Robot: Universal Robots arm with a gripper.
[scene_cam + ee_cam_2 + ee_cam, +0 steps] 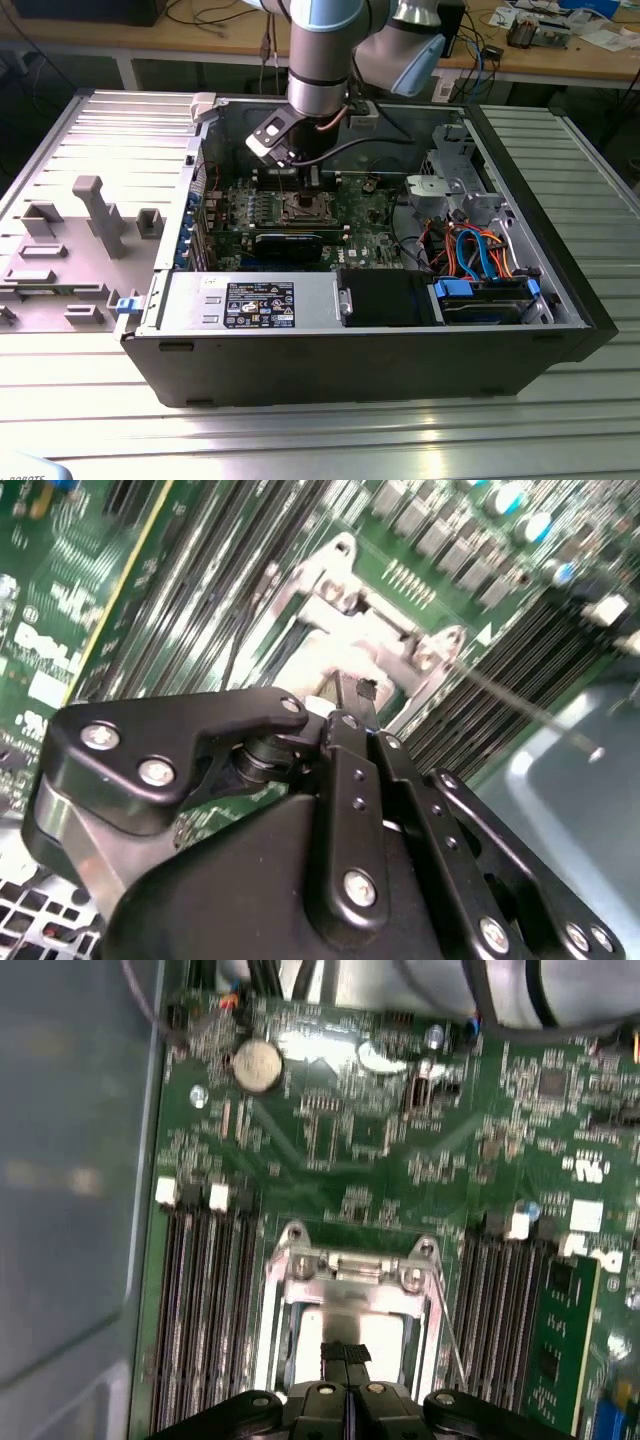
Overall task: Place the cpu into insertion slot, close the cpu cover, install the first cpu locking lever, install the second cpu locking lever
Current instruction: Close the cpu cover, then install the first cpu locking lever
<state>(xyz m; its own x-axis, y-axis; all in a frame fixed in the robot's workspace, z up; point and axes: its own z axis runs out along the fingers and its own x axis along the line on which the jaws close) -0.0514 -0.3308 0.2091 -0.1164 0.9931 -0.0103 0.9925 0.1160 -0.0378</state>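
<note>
Left in the first wrist view: memory slots. Lower centre: your hand, fingers pinched together on nothing, sits over the cpu cover. The cpu appears seated beneath it. Right: a locking lever looks unlatched, so the levers remain.

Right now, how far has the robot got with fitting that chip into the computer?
The cpu looks seated: its pale silver top shows inside the cpu cover, which seems to lie down over it. The gripper, shut and empty, sits right over the cover. One thin locking lever stands free, unlatched, so the levers look left to do.
</note>
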